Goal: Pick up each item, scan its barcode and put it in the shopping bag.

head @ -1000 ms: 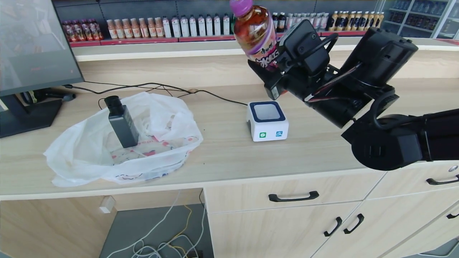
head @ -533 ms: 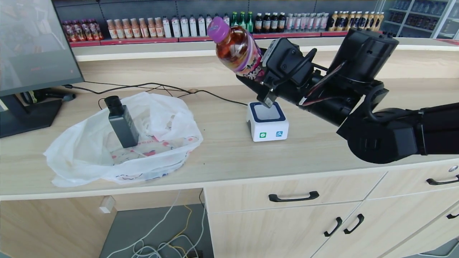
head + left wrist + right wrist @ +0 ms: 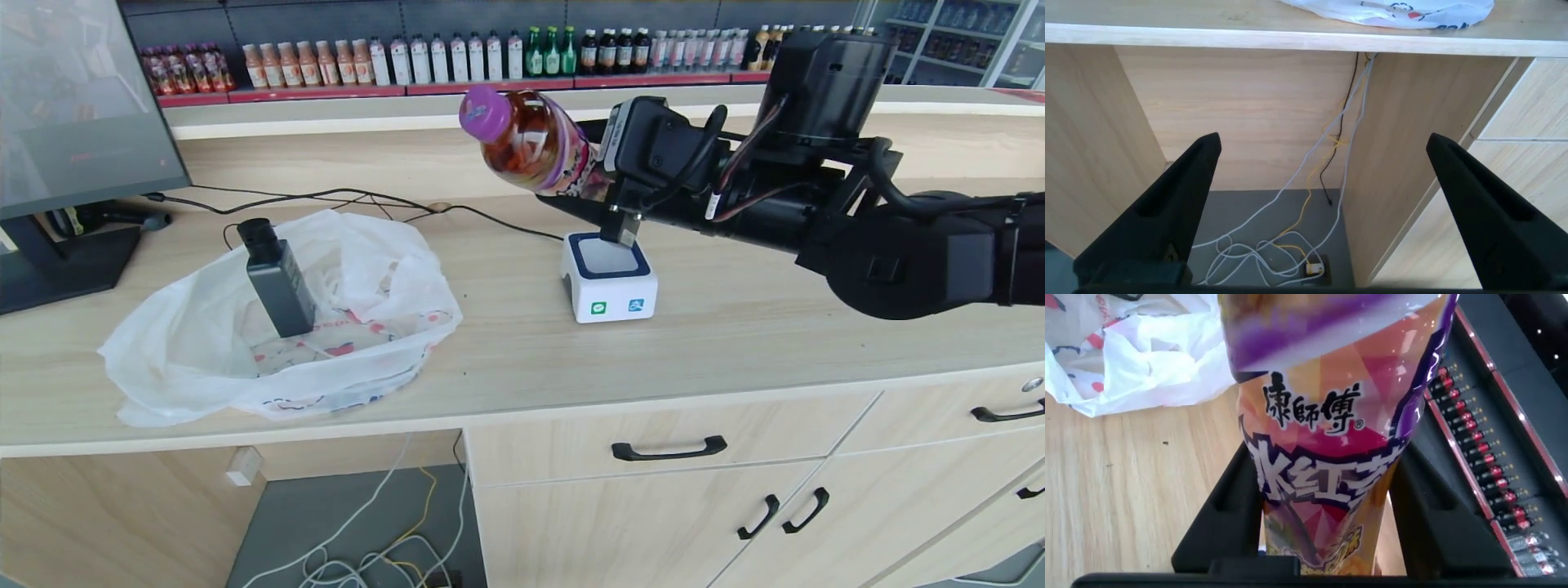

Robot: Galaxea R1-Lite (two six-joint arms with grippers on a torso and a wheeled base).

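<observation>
Your right gripper [image 3: 584, 184] is clenched on the lower part of the drink bottle [image 3: 531, 147], one finger on each side of its purple and orange label, as the right wrist view shows [image 3: 1323, 531]. The bottle is held up off the counter [image 3: 735, 327] and tilted hard, its purple cap [image 3: 483, 113] pointing toward your left and slightly up, its amber liquid showing through the neck. In the head view the gripper hangs right above the white scanner [image 3: 608, 278], whose blue-rimmed window faces up; you cannot tell from here which part of the label faces that window. The shopping bag [image 3: 384, 278], white plastic and lying open, sits on the counter well to the left of the scanner, and a dark grey bottle [image 3: 279, 282] stands tilted inside it. Your left gripper [image 3: 1323, 143] is higher than the counter top with its jaws spread wide and nothing between them, facing the open bay where loose cables [image 3: 1315, 188] hang to the floor.
</observation>
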